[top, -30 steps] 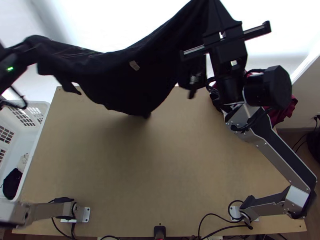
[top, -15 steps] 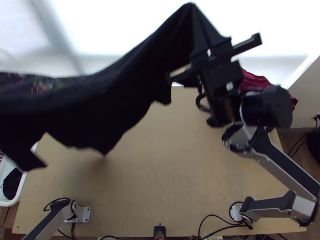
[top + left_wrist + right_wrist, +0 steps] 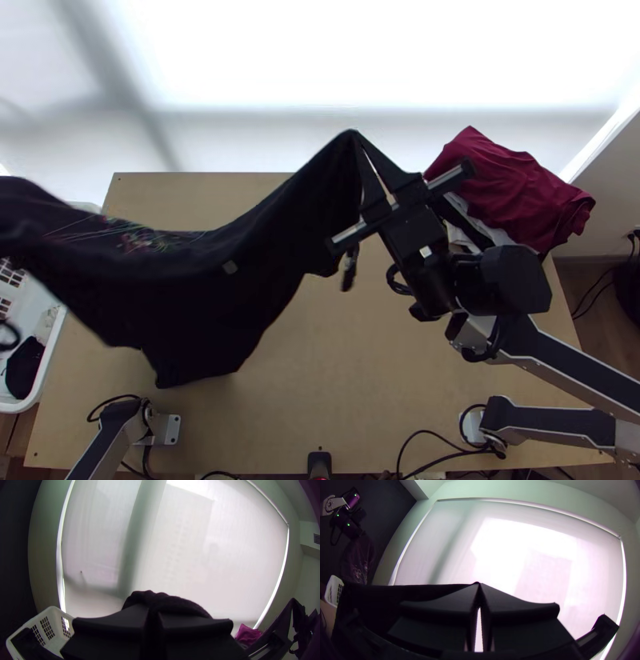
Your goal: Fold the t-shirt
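"Item?"
"Soft black T-shirt [image 3: 232, 300], matte, coloured print; hung in drooping folds over the light wooden table [image 3: 360, 384], left side."
"Holders?"
"Right gripper [image 3: 358, 139], left gripper [image 3: 153, 611]: flat, black, both clamped on the cloth."

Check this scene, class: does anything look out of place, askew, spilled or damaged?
The maroon cloth looks untidy: heaped loosely at the table's far right corner, seemingly past its edge. The black t-shirt sags unevenly between the left pincer and right pincer, though handling may explain that. I make out no spill or damage.
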